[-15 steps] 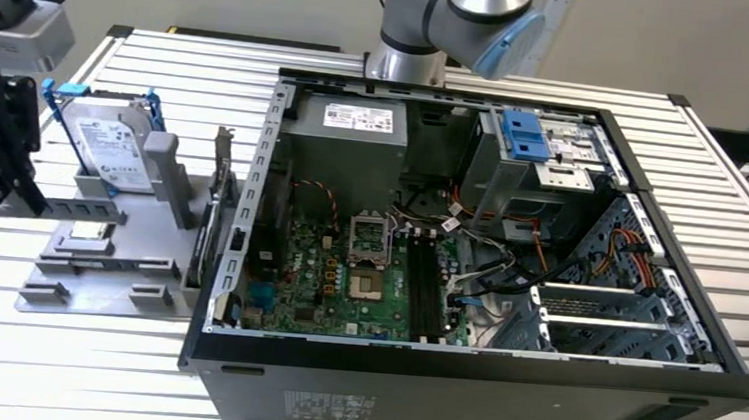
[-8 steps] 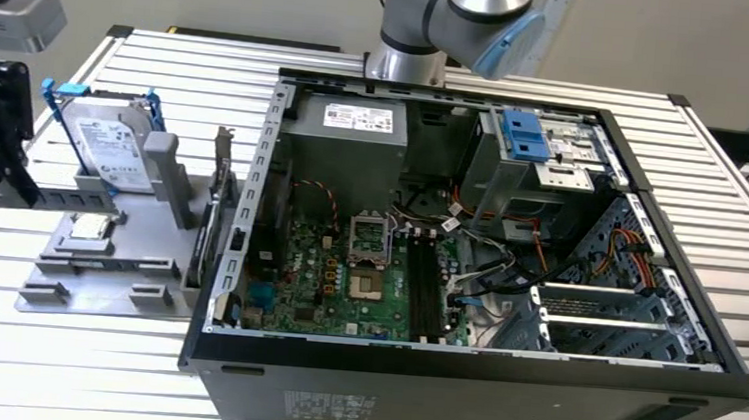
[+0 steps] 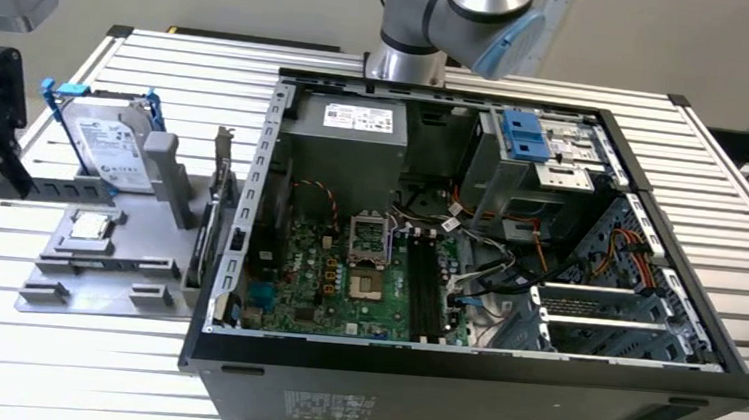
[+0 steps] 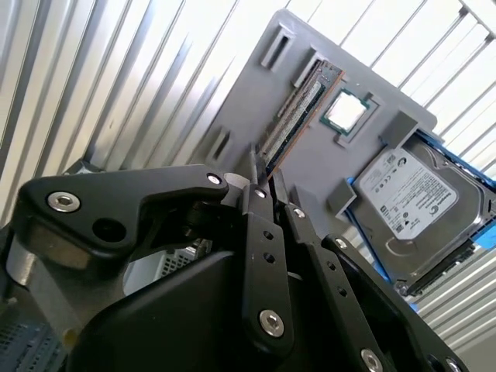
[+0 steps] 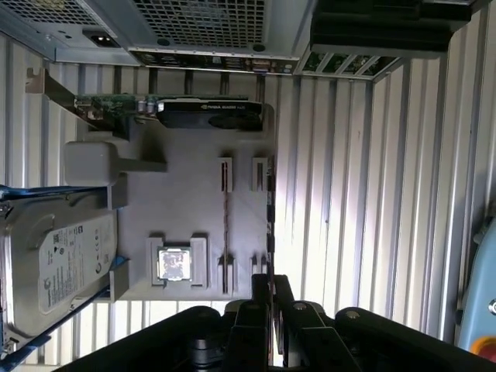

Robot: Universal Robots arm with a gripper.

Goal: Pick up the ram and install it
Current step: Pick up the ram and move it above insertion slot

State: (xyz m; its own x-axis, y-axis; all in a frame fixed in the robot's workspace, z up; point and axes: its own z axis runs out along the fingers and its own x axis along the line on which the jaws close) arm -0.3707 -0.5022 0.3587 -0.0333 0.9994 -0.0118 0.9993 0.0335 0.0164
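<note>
Finds the ram (image 4: 297, 116) standing on edge in a slot of the grey holder (image 5: 178, 201) beside the processor (image 5: 174, 263), long axis running away from the claw (image 5: 271, 280) clenched on another ram stick and hanging over that holder's edge.

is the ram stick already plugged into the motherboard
No, in the second wrist view the ram stick sits on the gray tray beside the square silver chip.
</note>
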